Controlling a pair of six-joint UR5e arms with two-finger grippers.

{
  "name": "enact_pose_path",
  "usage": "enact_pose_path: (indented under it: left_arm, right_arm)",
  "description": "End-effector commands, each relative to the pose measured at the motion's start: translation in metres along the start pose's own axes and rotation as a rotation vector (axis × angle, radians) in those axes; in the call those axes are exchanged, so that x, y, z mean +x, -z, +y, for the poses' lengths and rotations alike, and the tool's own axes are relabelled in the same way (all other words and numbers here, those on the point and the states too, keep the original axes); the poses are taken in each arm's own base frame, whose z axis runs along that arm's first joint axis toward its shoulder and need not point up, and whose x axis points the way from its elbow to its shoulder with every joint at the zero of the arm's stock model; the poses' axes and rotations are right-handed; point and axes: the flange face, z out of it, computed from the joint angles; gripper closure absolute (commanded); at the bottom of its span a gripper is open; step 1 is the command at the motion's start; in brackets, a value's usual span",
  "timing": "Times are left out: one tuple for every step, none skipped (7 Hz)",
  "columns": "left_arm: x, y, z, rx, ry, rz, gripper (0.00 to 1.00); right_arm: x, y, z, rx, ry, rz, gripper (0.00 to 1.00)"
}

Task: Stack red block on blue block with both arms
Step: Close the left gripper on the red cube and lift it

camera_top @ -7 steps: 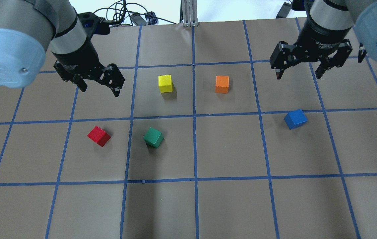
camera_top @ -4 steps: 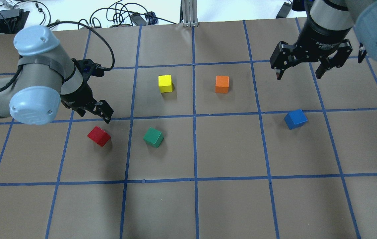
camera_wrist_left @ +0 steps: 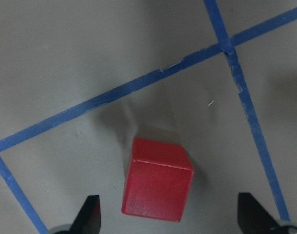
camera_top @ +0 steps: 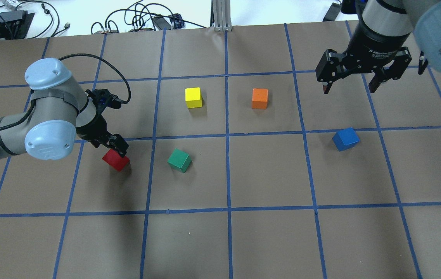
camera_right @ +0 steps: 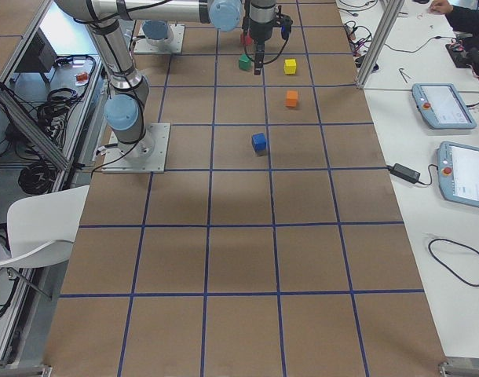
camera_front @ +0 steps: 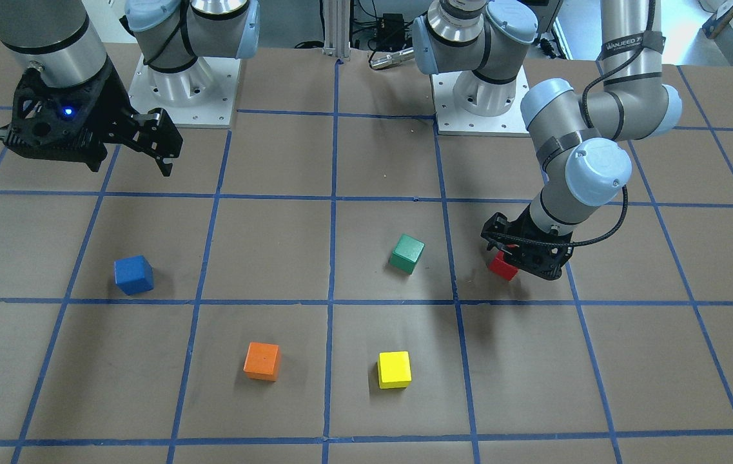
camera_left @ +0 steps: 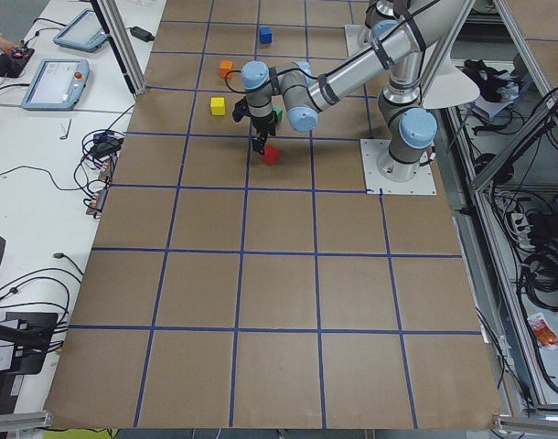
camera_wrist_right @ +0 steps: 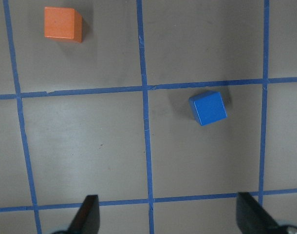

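Note:
The red block (camera_top: 116, 160) lies on the brown table at the left. My left gripper (camera_top: 112, 146) is low over it and open. In the left wrist view the red block (camera_wrist_left: 157, 187) sits between the two fingertips (camera_wrist_left: 90, 214), with a gap on each side. The front view shows the gripper (camera_front: 524, 256) right at the block (camera_front: 501, 267). The blue block (camera_top: 345, 139) lies alone at the right. My right gripper (camera_top: 350, 83) hangs open and empty high behind it. The right wrist view shows the blue block (camera_wrist_right: 208, 107) below.
A green cube (camera_top: 179, 160) lies just right of the red block. A yellow cube (camera_top: 193, 97) and an orange cube (camera_top: 259, 98) stand farther back near the middle. Blue tape lines grid the table. Cables lie past the far edge.
My left arm has swung forward and down, bringing its open gripper from behind onto the red block. The right arm and all the cubes have stayed put.

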Motion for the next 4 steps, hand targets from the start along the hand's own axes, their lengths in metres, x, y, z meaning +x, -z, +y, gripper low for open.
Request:
enact_pose_path:
  left_arm:
    - [0.011,-0.037,0.016,-0.029,0.004,0.026,0.0]
    - [0.007,-0.04,0.012,0.04,-0.002,-0.03,0.44]
    - [0.007,-0.038,0.012,0.054,0.006,-0.047,0.77]
    - [0.004,-0.025,0.008,0.082,0.006,-0.065,0.87]
  right_arm:
    - [0.0,-0.003,0.001,-0.01,0.003,0.003,0.0]
    - [0.001,-0.003,0.001,-0.01,0.002,0.001,0.0]
    - [0.0,-0.003,-0.001,0.004,0.002,-0.001,0.0]
    - [0.0,-0.003,-0.001,0.003,0.0,-0.001,0.0]
